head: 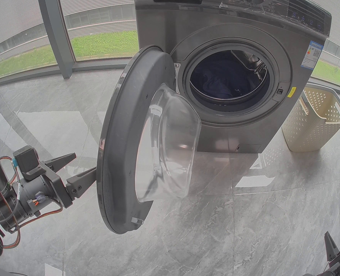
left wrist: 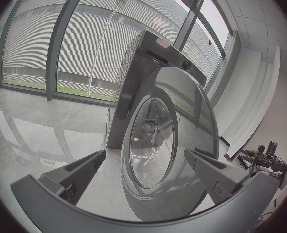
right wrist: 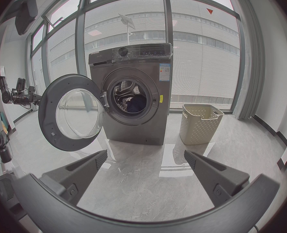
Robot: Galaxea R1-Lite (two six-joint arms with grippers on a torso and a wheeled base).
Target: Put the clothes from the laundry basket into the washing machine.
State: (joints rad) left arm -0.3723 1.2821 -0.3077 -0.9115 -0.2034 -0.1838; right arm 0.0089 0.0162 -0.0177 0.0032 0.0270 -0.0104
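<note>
The grey washing machine [head: 231, 31] stands with its round door [head: 120, 142] swung wide open to the left. Dark blue clothes [head: 216, 83] lie in the drum, and the right wrist view shows these clothes [right wrist: 136, 103] too. A cream laundry basket [head: 315, 121] stands on the floor right of the machine; what I see of its inside holds nothing. My left gripper [head: 85, 163] is open just behind the door's outer rim; I cannot tell whether it touches. My right gripper [head: 337, 227] is open, low at the right, far from the machine.
Grey marble floor [head: 254, 219] spreads in front of the machine. Glass windows [head: 97, 16] and metal posts run behind it. The open door [right wrist: 72, 112] juts into the space left of the drum opening. The basket [right wrist: 200, 123] sits close to the machine's side.
</note>
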